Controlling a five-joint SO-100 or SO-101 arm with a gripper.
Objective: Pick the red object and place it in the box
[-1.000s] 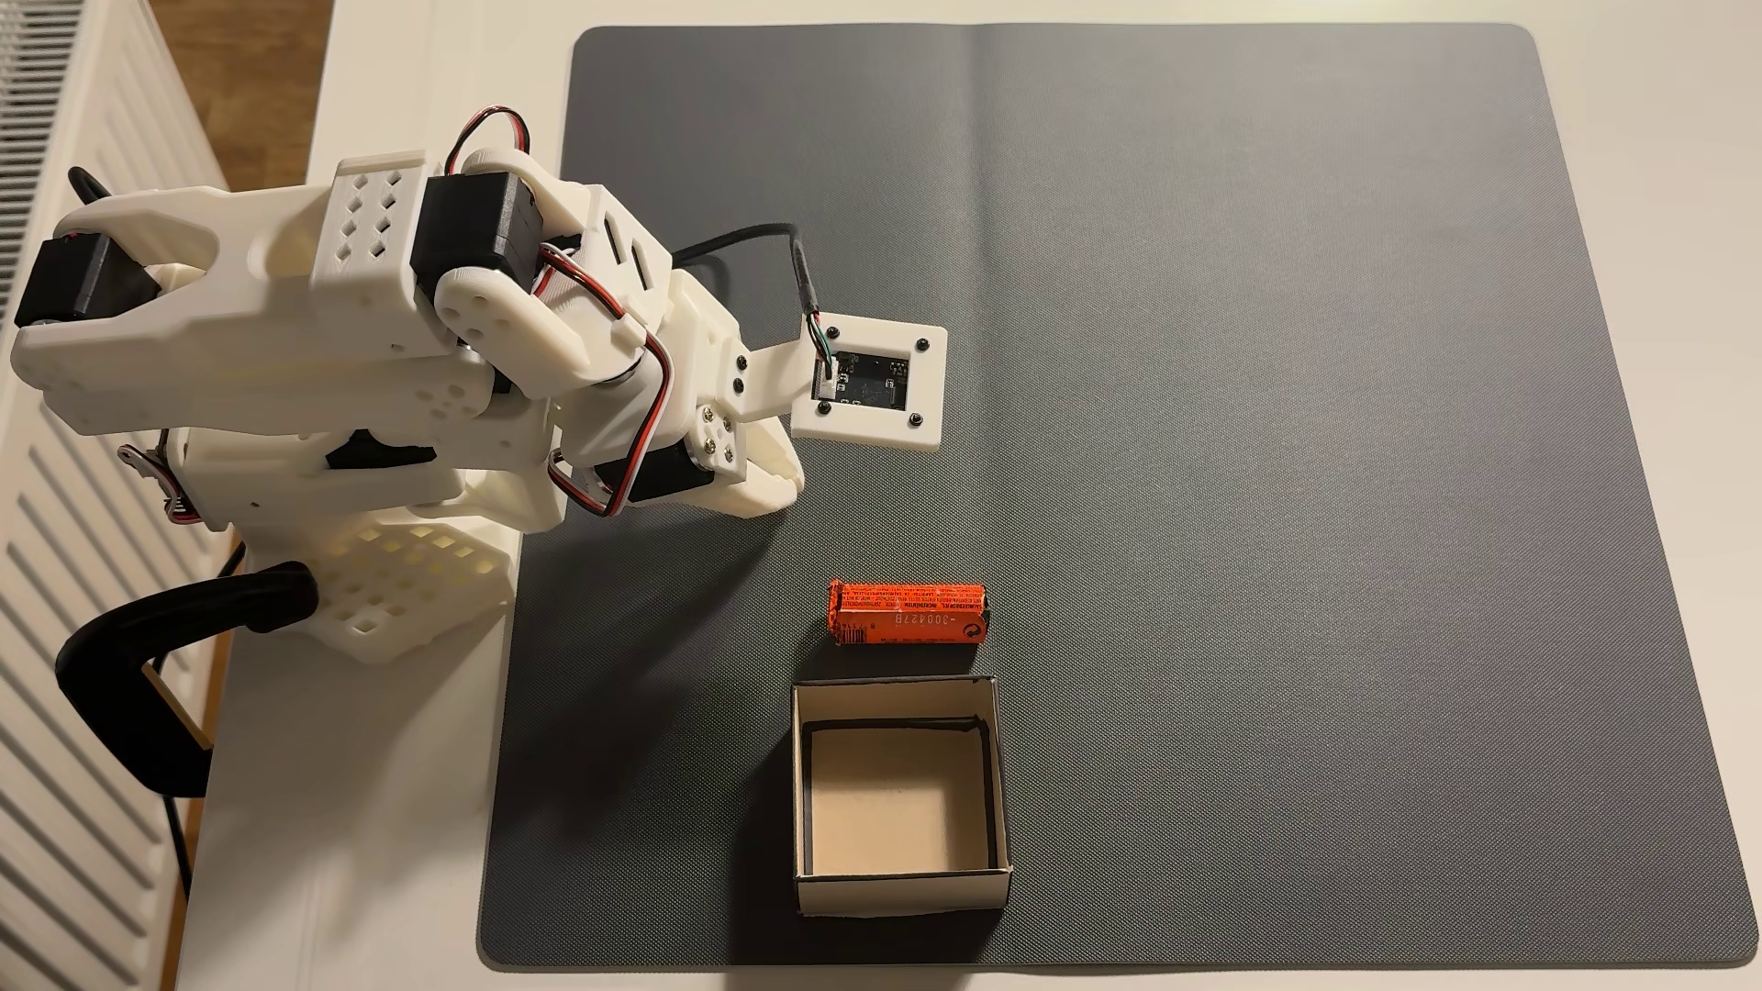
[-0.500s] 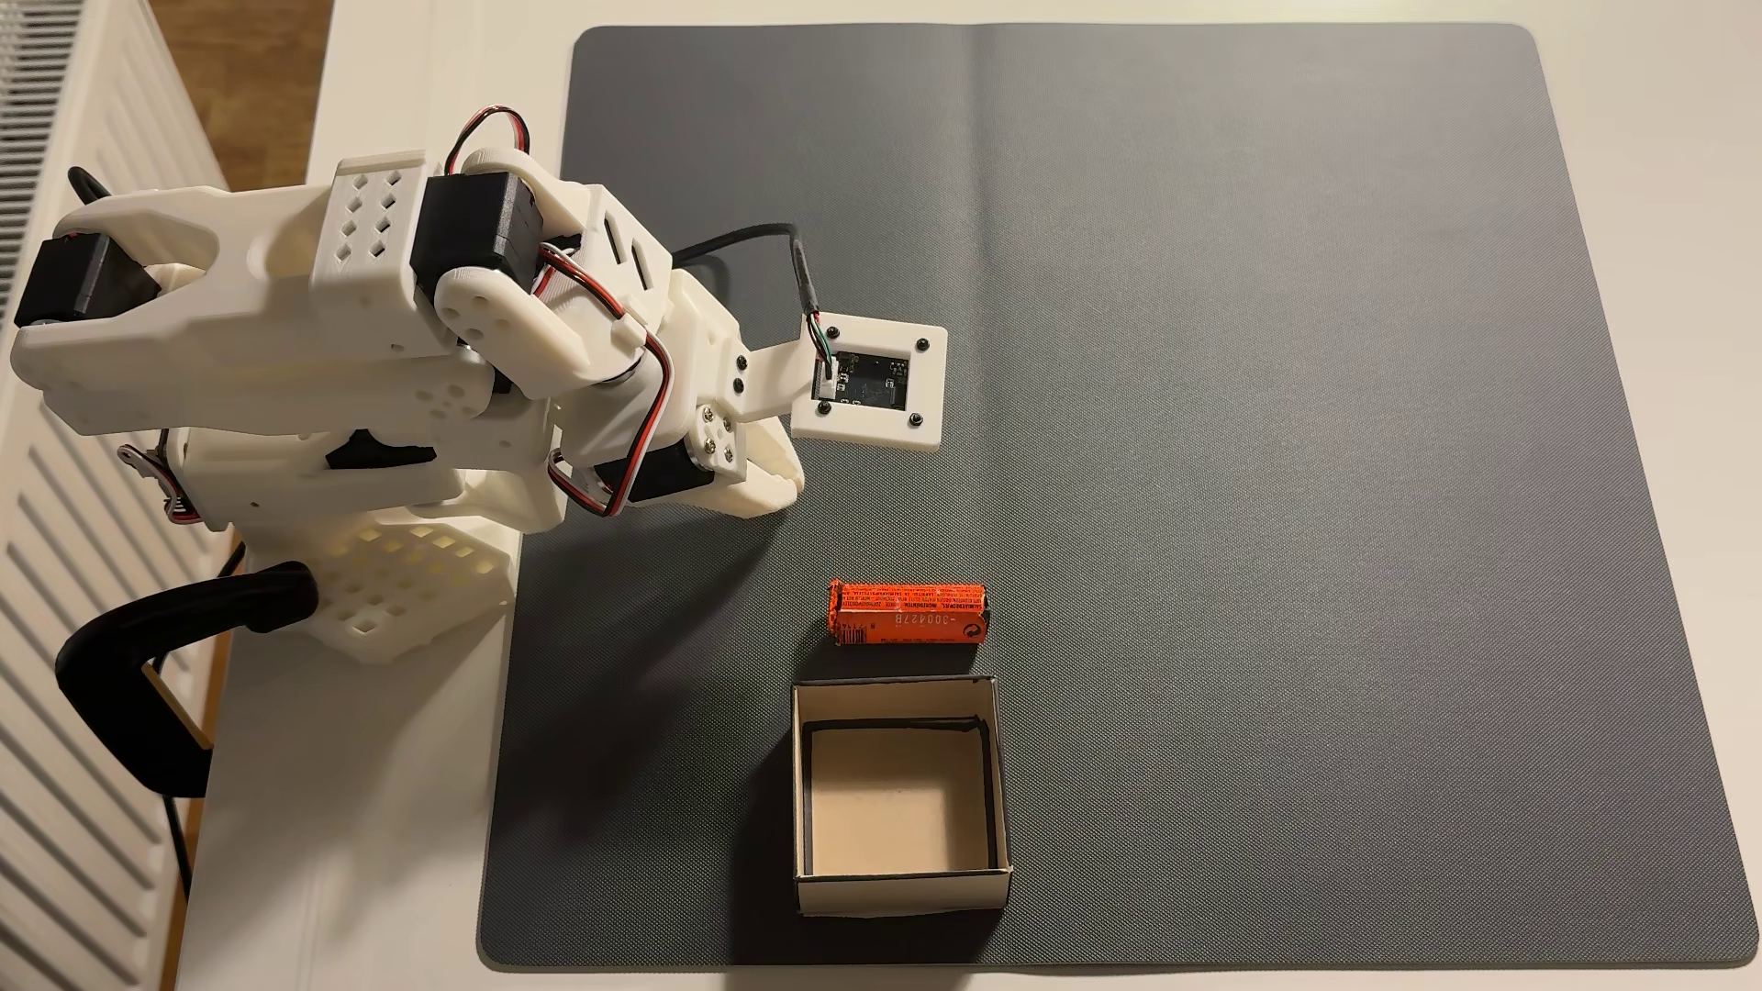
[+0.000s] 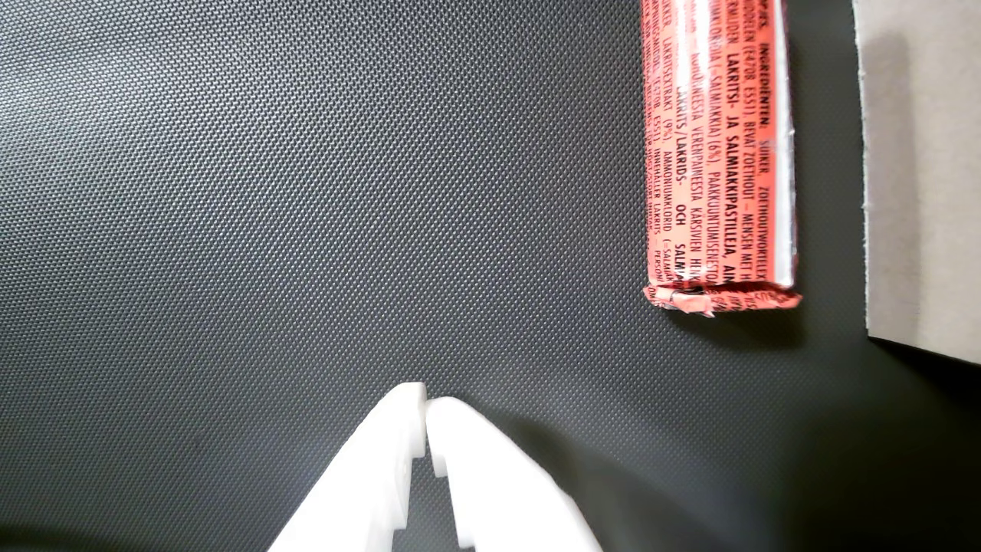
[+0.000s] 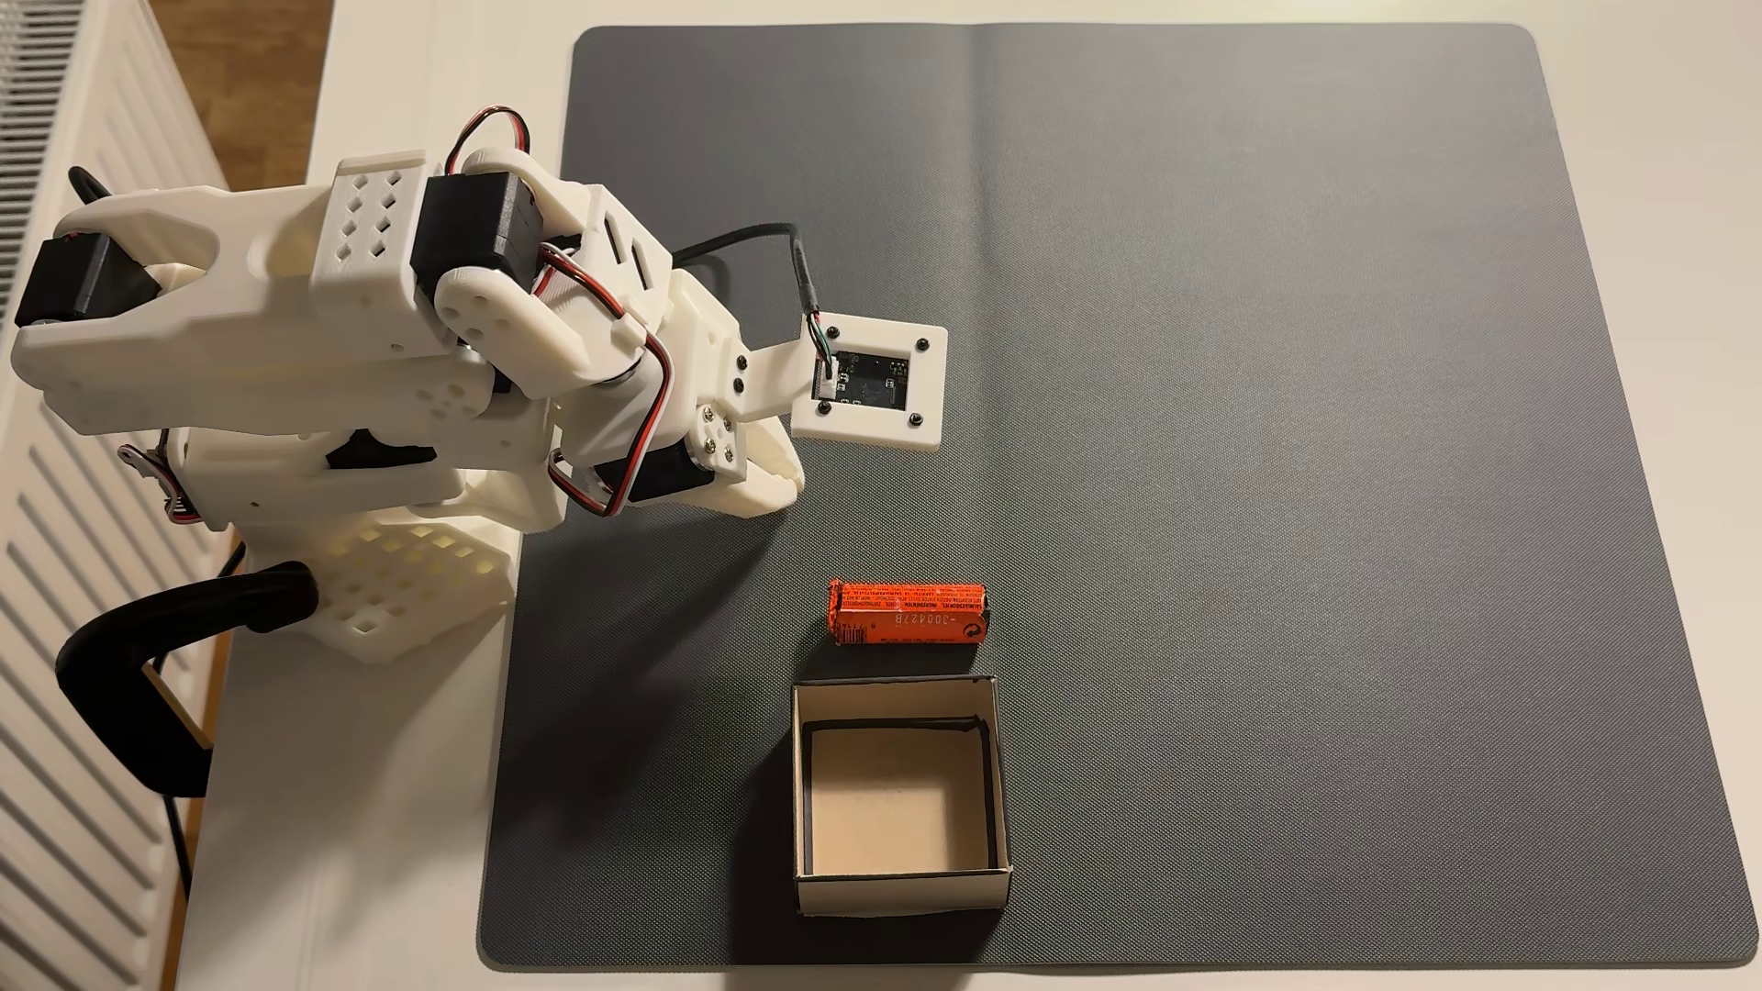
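Observation:
The red object (image 4: 908, 613), an orange-red roll with fine print, lies flat on the dark mat just above the box (image 4: 992, 705) in the fixed view. The box is lidless, off-white outside and tan inside, with nothing in it. In the wrist view the roll (image 3: 716, 153) runs down the upper right, and a pale wall of the box (image 3: 920, 176) shows at the right edge. My white gripper (image 3: 426, 402) enters from the bottom, shut, its tips touching with nothing between them. In the fixed view the gripper (image 4: 787, 481) is folded near the arm's base, up and left of the roll.
A dark grey mat (image 4: 1239, 381) covers most of the white table. The arm's base is clamped at the table's left edge by a black clamp (image 4: 124, 667). A white radiator (image 4: 57, 572) runs along the far left.

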